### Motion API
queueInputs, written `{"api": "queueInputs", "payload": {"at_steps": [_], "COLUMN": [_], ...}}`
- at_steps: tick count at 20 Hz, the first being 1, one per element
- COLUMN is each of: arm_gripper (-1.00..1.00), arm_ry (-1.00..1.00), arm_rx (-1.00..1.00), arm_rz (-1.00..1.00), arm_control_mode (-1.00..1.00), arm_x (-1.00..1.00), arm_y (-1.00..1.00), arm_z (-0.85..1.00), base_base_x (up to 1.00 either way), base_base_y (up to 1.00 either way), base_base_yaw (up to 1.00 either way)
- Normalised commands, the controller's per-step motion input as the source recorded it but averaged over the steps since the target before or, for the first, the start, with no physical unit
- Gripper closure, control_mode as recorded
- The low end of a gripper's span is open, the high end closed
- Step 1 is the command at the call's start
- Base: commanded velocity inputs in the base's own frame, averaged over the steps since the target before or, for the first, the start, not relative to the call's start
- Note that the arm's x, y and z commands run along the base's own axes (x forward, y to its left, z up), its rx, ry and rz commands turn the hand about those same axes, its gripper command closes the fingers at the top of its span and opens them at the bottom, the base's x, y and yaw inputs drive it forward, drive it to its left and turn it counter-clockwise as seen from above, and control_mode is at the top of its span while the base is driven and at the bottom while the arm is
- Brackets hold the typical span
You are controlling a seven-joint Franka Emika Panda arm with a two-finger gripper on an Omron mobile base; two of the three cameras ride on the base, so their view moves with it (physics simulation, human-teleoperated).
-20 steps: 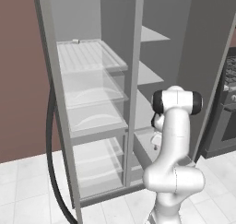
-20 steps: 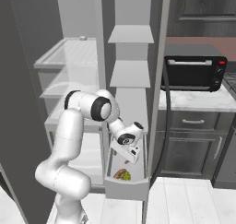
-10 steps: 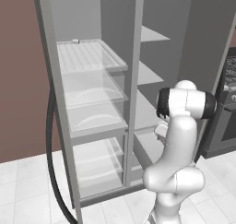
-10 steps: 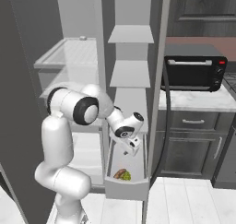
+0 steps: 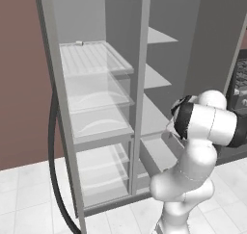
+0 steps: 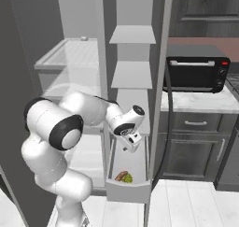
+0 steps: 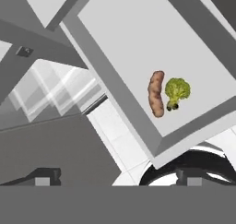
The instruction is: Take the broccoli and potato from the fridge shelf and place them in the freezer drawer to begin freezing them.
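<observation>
Hand view, looking down into the freezer drawer: the potato, a long reddish-tan piece, lies on the drawer's pale floor near its front wall; the broccoli, green with a pale stalk, lies just beside it, the two touching or very nearly so. Both finger tips show dark at the bottom edge, set wide apart with nothing between them.

Right base view: the freezer drawer stands pulled out at the foot of the narrow right-hand compartment, with the potato and the broccoli side by side at its front. The gripper hangs above the drawer's opening, well clear of both items, empty.

Left base view: the fridge shelf, ribbed and clear-rimmed, sits at the top of the left compartment, bearing a tiny whitish nub at its back edge. The arm's white elbow stands before the right compartment.
</observation>
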Motion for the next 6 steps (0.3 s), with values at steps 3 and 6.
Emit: {"api": "queueInputs", "payload": {"at_steps": [3,6], "arm_gripper": [-1.0,-1.0], "arm_ry": [-0.09,-0.15], "arm_rx": [0.0,0.0], "arm_rz": [-0.08,-0.07], "arm_control_mode": [-1.0,-1.0], "arm_x": [-0.66,-0.8], "arm_y": [0.06,0.08], "arm_z": [0.63,0.62], "base_base_x": [0.0,0.0], "base_base_y": [0.0,0.0], "base_base_yaw": [0.0,0.0]}}
